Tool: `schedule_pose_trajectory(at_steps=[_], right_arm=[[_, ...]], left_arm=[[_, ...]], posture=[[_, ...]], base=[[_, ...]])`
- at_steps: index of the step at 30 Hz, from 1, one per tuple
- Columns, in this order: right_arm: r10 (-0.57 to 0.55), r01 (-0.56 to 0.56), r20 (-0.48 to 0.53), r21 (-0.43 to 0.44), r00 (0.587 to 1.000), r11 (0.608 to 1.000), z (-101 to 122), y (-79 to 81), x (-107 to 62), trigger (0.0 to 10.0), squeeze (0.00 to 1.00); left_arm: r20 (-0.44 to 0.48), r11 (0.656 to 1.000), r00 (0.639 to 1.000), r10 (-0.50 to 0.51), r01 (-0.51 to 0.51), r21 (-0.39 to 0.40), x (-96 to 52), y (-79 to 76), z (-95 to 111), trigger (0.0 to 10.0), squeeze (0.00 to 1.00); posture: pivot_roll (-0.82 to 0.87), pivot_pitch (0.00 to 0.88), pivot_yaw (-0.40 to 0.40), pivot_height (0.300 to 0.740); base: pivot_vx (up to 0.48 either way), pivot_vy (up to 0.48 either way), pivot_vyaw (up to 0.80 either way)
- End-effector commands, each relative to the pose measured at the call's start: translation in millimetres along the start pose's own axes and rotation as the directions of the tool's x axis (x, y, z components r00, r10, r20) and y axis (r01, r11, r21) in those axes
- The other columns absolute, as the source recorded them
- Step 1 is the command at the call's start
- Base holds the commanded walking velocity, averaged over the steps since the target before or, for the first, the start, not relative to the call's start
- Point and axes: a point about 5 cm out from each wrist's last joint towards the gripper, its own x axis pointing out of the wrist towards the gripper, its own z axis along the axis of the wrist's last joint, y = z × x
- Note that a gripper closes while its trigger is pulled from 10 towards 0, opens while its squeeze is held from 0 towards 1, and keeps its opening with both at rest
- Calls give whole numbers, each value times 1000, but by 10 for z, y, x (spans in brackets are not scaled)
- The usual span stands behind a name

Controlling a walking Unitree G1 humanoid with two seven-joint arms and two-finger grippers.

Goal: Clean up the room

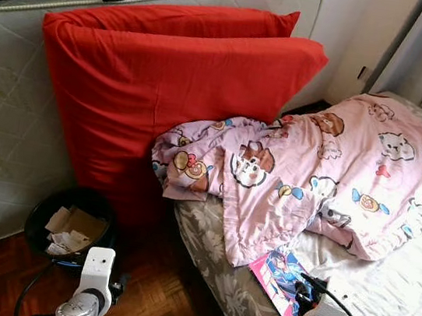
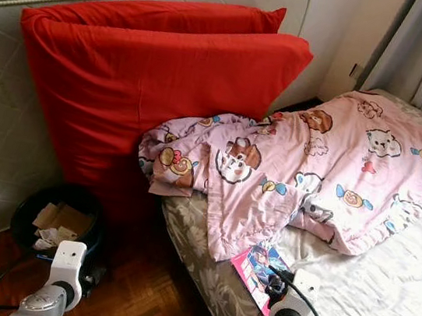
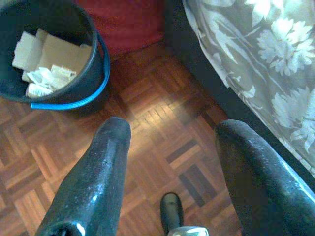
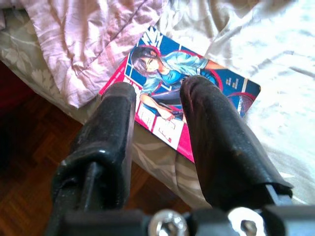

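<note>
Left eye view: a comic book [image 1: 282, 280] lies at the bed [image 1: 403, 303] edge, beside a pink cartoon-print quilt [image 1: 326, 174].

Left wrist view: left gripper [image 3: 170, 147], fingers apart, above parquet floor [image 3: 147, 113] near a black bin [image 3: 54, 54].

Right wrist view: right gripper [image 4: 157, 105], fingers apart, just over the comic book; its writing is illegible.

We see bare parquet floor [image 3: 162, 128] open under the left gripper [image 3: 170, 142]; ahead of it sits the bin [image 3: 74, 88], beside it the bed edge [image 3: 256, 73]. Before the right gripper [image 4: 157, 98], the pink blanket [image 1: 328, 166] seemingly overlaps the book [image 4: 192, 88].
</note>
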Motion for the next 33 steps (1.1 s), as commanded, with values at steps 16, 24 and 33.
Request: schedule_pose_trajectory(at_steps=[16, 24, 33], right_arm=[[-11, 11, 17, -37, 1000, 999, -3, -5, -11, 10000, 0], [-10, 11, 31, -29, 999, 1000, -1, 1, -16, 10000, 0], [37, -35, 85, -26, 996, 999, 62, 27, -13, 10000, 0]], left_arm=[[223, 998, 973, -57, 54, 22, 159, -108, 678, 10000, 0], [166, 999, 985, -39, 39, 1, 156, -65, 582, 10000, 0], [213, 999, 976, -41, 43, -5, 160, -89, 660, 10000, 0]], posture=[[40, 0, -28, 695], [39, 0, -23, 695], [44, 0, -29, 695]], base=[[0, 0, 0], [0, 0, 0], [0, 0, 0]])
